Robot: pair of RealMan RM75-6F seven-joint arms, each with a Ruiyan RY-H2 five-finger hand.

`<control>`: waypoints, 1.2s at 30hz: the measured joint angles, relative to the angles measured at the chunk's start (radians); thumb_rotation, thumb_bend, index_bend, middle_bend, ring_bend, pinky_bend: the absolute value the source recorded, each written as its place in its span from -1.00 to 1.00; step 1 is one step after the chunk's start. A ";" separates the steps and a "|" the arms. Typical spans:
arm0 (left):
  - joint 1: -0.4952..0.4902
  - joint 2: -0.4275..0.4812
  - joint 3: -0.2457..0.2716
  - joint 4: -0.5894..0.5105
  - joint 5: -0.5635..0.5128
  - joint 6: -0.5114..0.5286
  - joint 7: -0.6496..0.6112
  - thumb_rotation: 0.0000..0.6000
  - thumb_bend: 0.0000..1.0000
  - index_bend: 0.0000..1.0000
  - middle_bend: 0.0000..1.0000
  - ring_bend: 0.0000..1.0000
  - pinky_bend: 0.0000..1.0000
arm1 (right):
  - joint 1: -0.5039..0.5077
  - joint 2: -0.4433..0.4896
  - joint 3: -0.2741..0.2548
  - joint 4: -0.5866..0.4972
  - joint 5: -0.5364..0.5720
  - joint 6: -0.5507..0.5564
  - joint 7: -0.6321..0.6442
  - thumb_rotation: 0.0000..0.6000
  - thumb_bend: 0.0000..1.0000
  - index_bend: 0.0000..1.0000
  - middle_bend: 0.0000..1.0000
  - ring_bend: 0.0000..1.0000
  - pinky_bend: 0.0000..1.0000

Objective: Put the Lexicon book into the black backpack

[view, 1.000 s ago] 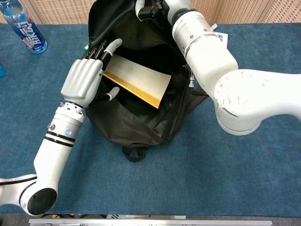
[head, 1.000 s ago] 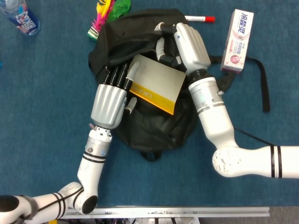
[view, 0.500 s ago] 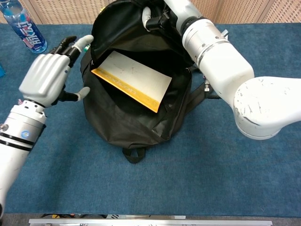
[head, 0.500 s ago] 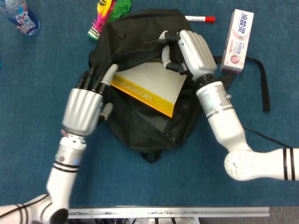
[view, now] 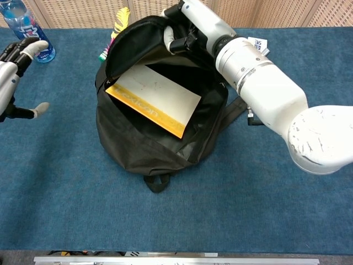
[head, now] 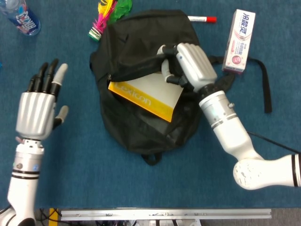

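The black backpack (head: 141, 127) (view: 143, 149) lies open on the blue table. The Lexicon book (head: 146, 94) (view: 154, 102), white with a yellow spine, rests tilted in the bag's mouth, its lower part still showing. My right hand (head: 186, 66) (view: 185, 27) grips the upper flap of the backpack and holds the opening up. My left hand (head: 40, 101) (view: 14, 72) is off to the left of the bag, fingers spread, holding nothing.
A water bottle (head: 19, 16) (view: 30, 27) stands at the far left. A feathered shuttlecock lies behind the bag. A red-capped marker (head: 202, 19) and a pink-white box (head: 240, 42) are at the back right. A backpack strap (head: 263, 84) trails right.
My left hand let go of the book and drew back to the left, away from the backpack. The book slid slightly toward the front. My right hand kept hold of the flap.
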 measured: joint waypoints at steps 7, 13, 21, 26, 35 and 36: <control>0.031 0.060 -0.011 -0.024 -0.016 0.015 -0.011 1.00 -0.57 -1.00 -1.00 -1.00 -0.62 | 0.008 0.014 -0.038 -0.020 -0.004 -0.065 -0.008 1.00 -0.21 -0.28 -0.31 -0.34 0.07; 0.048 0.089 -0.019 -0.038 -0.012 0.029 -0.019 1.00 -0.57 -1.00 -1.00 -1.00 -0.62 | 0.015 0.057 -0.065 -0.051 0.004 -0.114 -0.018 1.00 -0.83 -0.80 -0.57 -0.62 -0.19; 0.060 0.109 -0.030 -0.044 -0.022 0.025 -0.016 1.00 -0.57 -1.00 -1.00 -1.00 -0.62 | 0.005 0.125 -0.073 -0.100 -0.007 -0.121 -0.010 1.00 -1.00 -1.00 -0.68 -0.73 -0.34; 0.065 0.121 -0.038 -0.039 -0.021 0.028 -0.024 1.00 -0.57 -1.00 -1.00 -1.00 -0.62 | -0.031 0.194 -0.080 -0.129 -0.040 -0.096 0.006 1.00 -0.96 -0.91 -0.51 -0.71 -0.33; 0.071 0.151 -0.050 -0.033 -0.023 0.020 -0.057 1.00 -0.57 -1.00 -1.00 -1.00 -0.62 | -0.178 0.372 -0.178 -0.166 -0.168 0.016 0.011 1.00 -0.39 -0.14 -0.13 -0.33 0.09; 0.072 0.151 -0.051 -0.030 -0.023 0.020 -0.063 1.00 -0.57 -1.00 -1.00 -1.00 -0.62 | -0.196 0.390 -0.192 -0.165 -0.183 0.028 0.012 1.00 -0.36 -0.09 -0.09 -0.28 0.16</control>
